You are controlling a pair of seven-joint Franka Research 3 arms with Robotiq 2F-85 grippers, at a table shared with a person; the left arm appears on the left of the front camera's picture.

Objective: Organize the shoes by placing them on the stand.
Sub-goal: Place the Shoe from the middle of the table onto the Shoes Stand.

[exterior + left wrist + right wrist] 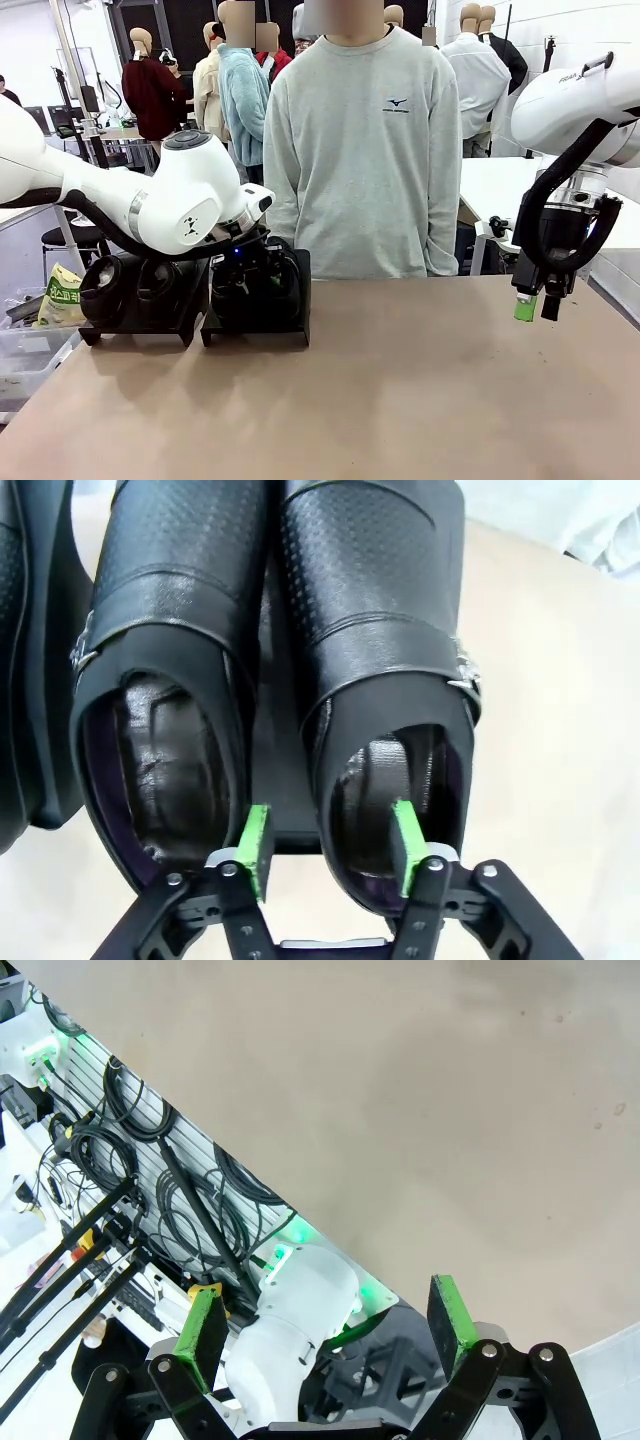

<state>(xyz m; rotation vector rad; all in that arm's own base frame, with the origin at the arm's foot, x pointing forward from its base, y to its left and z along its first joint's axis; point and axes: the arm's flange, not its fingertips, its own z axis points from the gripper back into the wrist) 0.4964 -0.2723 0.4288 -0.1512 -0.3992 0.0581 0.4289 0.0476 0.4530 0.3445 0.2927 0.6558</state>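
Observation:
Four black shoes sit on two black stands at the table's far left: one pair [130, 285] on the left stand [140, 328], the other pair [258, 285] on the right stand [255, 332]. My left arm [190, 205] reaches over the right pair. In the left wrist view my left gripper [330, 842] is open astride the heel rim of the right-hand shoe [380, 610]: one green pad [407, 845] is inside its opening, the other [255, 845] is in the gap beside the neighbouring shoe [170, 630]. My right gripper [532, 305] [325, 1325] hangs open and empty at the right.
A person in a grey sweatshirt [360, 150] stands at the far edge, right of the stands. The brown table [400, 400] stretches bare to the front and right. A bin with a bag [58, 298] sits off the left edge. Cables [150, 1190] lie beyond the table's right side.

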